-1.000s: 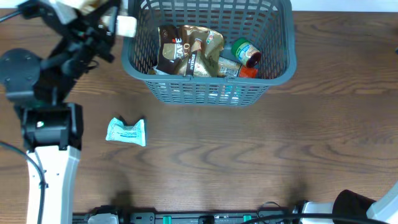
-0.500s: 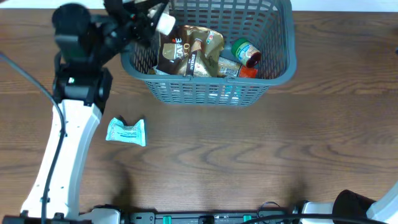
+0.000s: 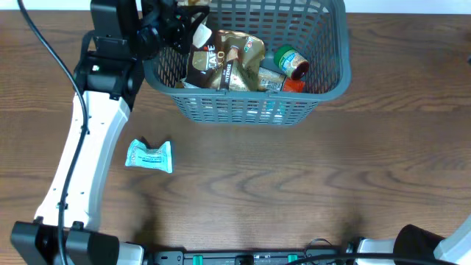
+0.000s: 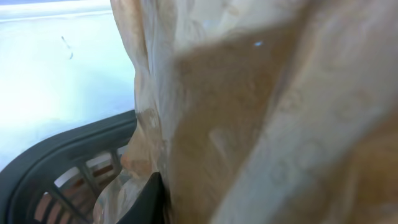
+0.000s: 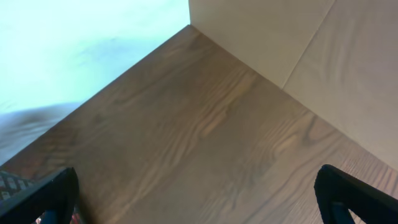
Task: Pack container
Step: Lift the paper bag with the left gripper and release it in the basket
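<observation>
The left gripper [image 3: 185,22] is clamped on a crinkled tan packet [image 4: 261,112], holding it over the left end of the grey lattice basket [image 3: 243,109] at the table's [image 3: 294,184] far edge so that release drops it inside, while the right gripper [image 5: 199,205] waits spread apart.

dark wood-grain table [image 3: 294,184]; pale beige wall panels [image 5: 298,37] meet its edge.
</observation>
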